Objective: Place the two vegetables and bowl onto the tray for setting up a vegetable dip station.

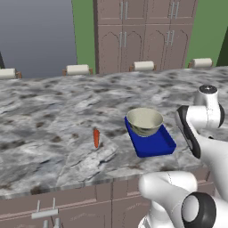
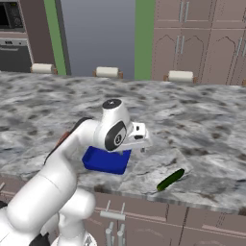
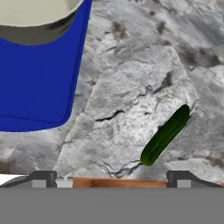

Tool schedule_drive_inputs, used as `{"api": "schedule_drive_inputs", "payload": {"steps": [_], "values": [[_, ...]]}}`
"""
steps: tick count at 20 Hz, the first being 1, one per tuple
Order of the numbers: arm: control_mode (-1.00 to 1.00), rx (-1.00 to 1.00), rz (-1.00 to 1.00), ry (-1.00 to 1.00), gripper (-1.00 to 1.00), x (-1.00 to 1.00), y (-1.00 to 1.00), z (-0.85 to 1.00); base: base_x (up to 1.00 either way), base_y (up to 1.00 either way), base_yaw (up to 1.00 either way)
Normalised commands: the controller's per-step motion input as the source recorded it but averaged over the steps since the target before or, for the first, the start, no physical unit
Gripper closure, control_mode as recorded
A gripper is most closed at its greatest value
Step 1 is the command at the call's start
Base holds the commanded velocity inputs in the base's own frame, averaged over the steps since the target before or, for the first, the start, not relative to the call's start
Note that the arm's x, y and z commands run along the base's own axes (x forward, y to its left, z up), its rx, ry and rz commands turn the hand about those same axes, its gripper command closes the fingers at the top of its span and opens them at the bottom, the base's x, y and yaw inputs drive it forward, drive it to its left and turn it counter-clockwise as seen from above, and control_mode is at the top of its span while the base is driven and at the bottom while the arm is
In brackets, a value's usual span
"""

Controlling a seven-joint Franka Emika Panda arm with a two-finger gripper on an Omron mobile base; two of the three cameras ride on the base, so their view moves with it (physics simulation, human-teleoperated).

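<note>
The cream bowl (image 1: 144, 121) sits on the far half of the blue tray (image 1: 156, 146), near the counter's front. The orange-red carrot (image 1: 96, 138) lies on the marble left of the tray. The dark green vegetable (image 2: 170, 179) lies right of the tray (image 2: 104, 161), close to the front edge. In the hand view, my gripper (image 3: 111, 180) is open and empty. The green vegetable (image 3: 165, 134) lies just above its right fingertip (image 3: 181, 178). The tray (image 3: 39, 83) and the bowl's wall (image 3: 35, 33) are at the upper left. My hand (image 2: 137, 137) hovers to the right of the tray.
The grey marble counter (image 1: 53, 107) stretches wide, with its front edge just below the tray. Several stool backs (image 1: 78, 70) line its far side. Brown cabinets (image 1: 142, 31) stand behind. My arm's elbow (image 1: 200, 116) rises right of the tray.
</note>
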Motion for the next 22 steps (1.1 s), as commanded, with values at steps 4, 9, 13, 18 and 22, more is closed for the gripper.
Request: {"api": "schedule_drive_inputs", "payload": {"steps": [4, 9, 13, 18, 22], "values": [[-1.00, 0.00, -0.25, 0.01, -1.00, 0.00, -0.37, -0.20, 0.00, 0.00, 0.00], [-1.00, 0.00, -0.19, 0.02, -1.00, 0.02, -0.34, -0.20, 0.00, 0.00, 0.00], [-1.00, 0.00, -0.13, 0.06, -1.00, 0.00, -0.35, -0.21, 0.00, 0.00, 0.00], [-1.00, 0.03, -0.07, 0.15, -1.00, 0.06, -0.31, -0.27, 0.00, 0.00, 0.00], [-1.00, 0.03, -0.02, 0.12, -1.00, 0.03, -0.28, -0.25, 0.00, 0.00, 0.00]]}}
